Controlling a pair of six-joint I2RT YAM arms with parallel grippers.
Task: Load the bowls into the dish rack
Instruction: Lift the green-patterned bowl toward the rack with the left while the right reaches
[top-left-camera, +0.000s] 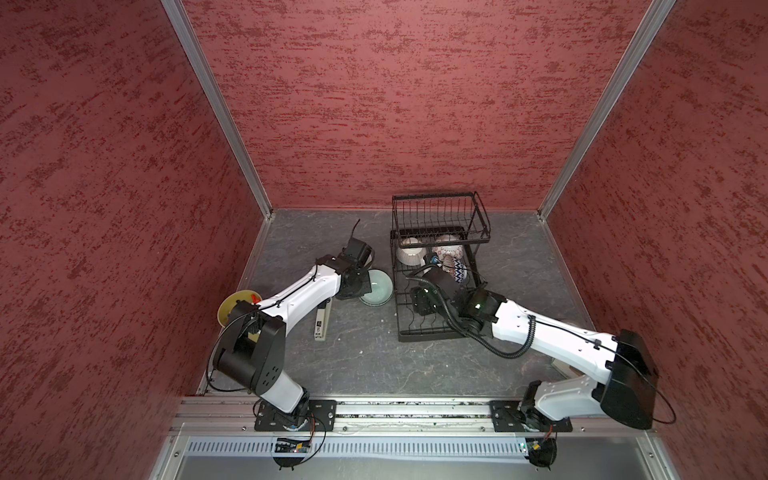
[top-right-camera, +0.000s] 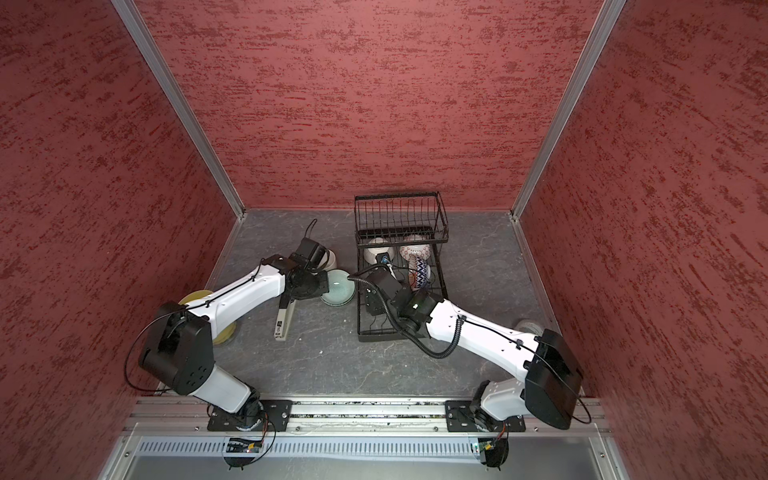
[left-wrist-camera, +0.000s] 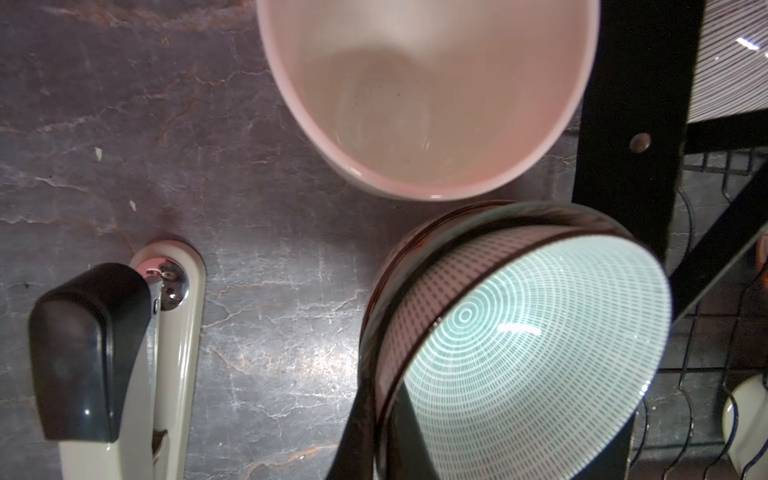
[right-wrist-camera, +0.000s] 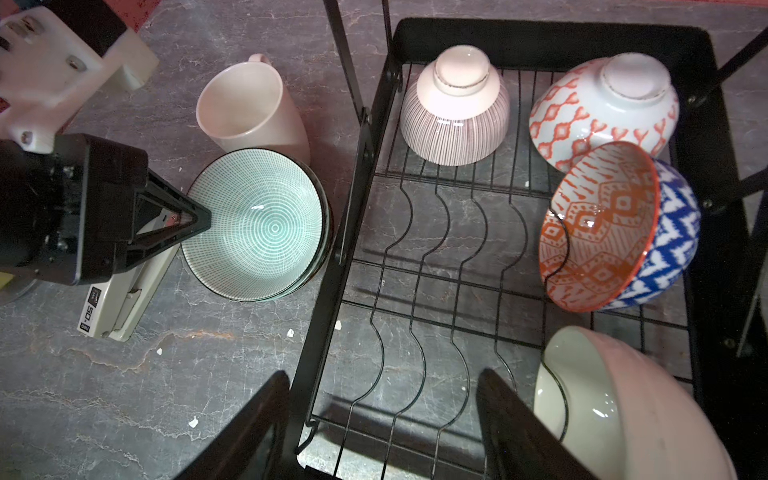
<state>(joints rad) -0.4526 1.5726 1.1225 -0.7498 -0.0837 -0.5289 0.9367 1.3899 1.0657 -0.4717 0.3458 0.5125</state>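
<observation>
Beside the rack (right-wrist-camera: 328, 291), left arm (top-left-camera: 303, 291) stoops, jaws pinching rim of green bowl (top-left-camera: 376, 286); right jaws wide; stapler (right-wrist-camera: 120, 299) reads "50".

Top views overhead, near-identical; wrist views close, share green bowl (left-wrist-camera: 519, 353) (right-wrist-camera: 257, 224).

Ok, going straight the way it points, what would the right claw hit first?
The open right claw would likely meet the bare wavy dividers of the black wire dish rack first; depth unclear.

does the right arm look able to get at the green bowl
Probably yes for reach: the right gripper hangs open over the edge of the dish rack beside the green bowl, but the left gripper grips its rim.
</observation>
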